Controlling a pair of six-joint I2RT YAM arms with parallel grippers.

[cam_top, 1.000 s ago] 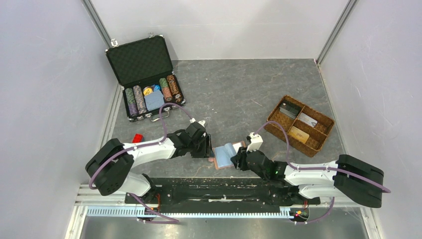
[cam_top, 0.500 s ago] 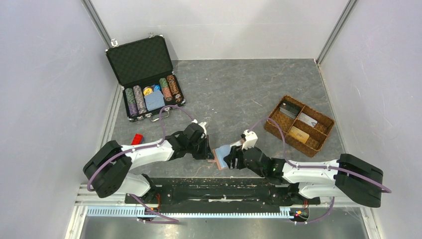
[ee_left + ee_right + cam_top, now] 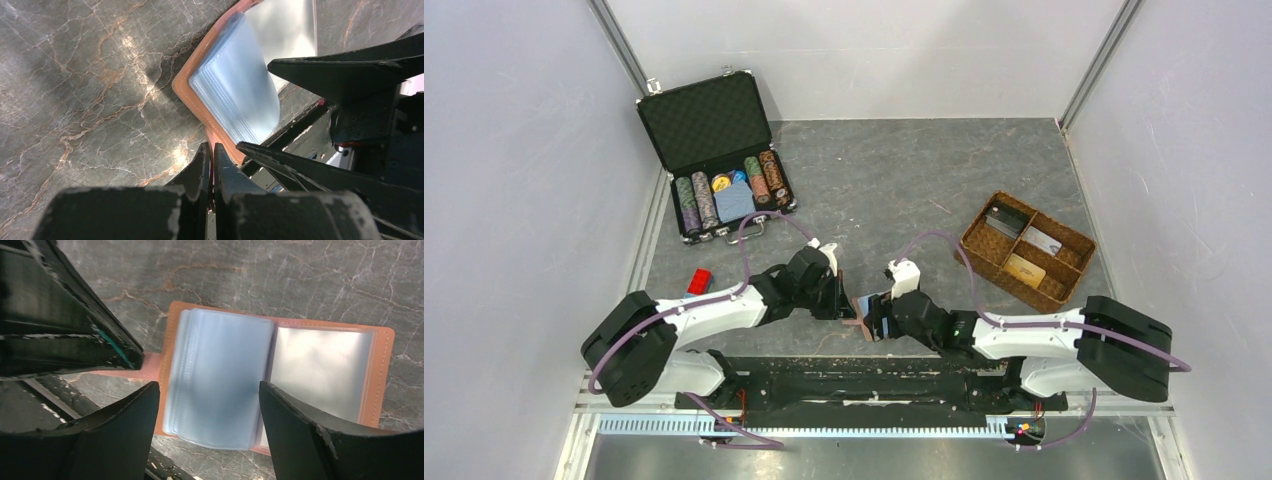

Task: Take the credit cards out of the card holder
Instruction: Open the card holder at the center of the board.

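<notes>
**Left jaws pinched on the tab, right jaws spread wide over the open card holder**

Top view first. We see the card holder at the near edge of the grey marbled surface. It's wedged between the tips of the left arm and the right arm, so only a brown sliver and a bit of the blue sleeves show. From up here we can't tell how either set of jaws stands. Off to the right, the woven tray has three credit cards, one per compartment: a dark one, a pale one and a tan one. The chip case sits open at the far left, and there's a small red block by the left edge.

In the left wrist view the left jaws are pressed right together with no gap. A thin pink-orange strip of the snap tab is caught between the tips. The holder lies open on the surface with its clear sleeves fanned up. The right arm's black fingers reach in from the right.

In the right wrist view the right jaws are spread wide, one finger on each side of the sleeve bundle, gripping nothing. The holder lies leather side down, with the sleeve stack on its left half and a single cloudy sleeve on the right. The left jaws sit over the tab at the top left. The sleeves are blurred, so we can't tell whether any cards are inside.
</notes>
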